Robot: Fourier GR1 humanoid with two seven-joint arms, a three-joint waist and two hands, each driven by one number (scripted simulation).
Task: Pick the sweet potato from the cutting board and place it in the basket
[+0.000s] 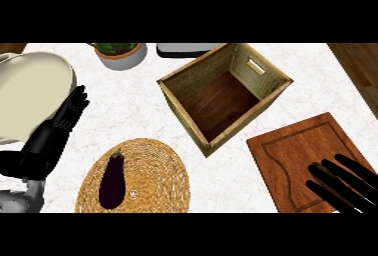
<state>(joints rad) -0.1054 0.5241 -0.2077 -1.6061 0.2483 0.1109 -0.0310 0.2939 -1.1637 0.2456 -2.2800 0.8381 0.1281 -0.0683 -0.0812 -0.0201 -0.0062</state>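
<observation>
While the right hand (343, 182) lies over the near right corner of the cutting board (295, 150), its dark fingers are straight and spread, curled round nothing. No sweet potato shows anywhere on that board; either the hand hides it or it is not there, and the view does not settle which. Up and left of the board stands the basket (273, 102), a square wooden-walled box turned cornerwise, open at the top with a bare dark floor (nothing in it). Further left a round woven mat (159, 170) carries an eggplant (112, 180), dark purple, lying lengthwise on its left half. The left hand (70, 112) rests at the left edge, fingers up and relaxed, just beside a large pale bowl (33, 87); a potted plant (119, 52) sits at the far edge. Risks as judged: a closing grasp here may come up with nothing if the target is not under the palm. The eggplant is the only vegetable in sight and could be mistaken for the target. Basket walls look tall, and the near corner points toward the board, so a low carry could strike the rim and shift or tip it.
</observation>
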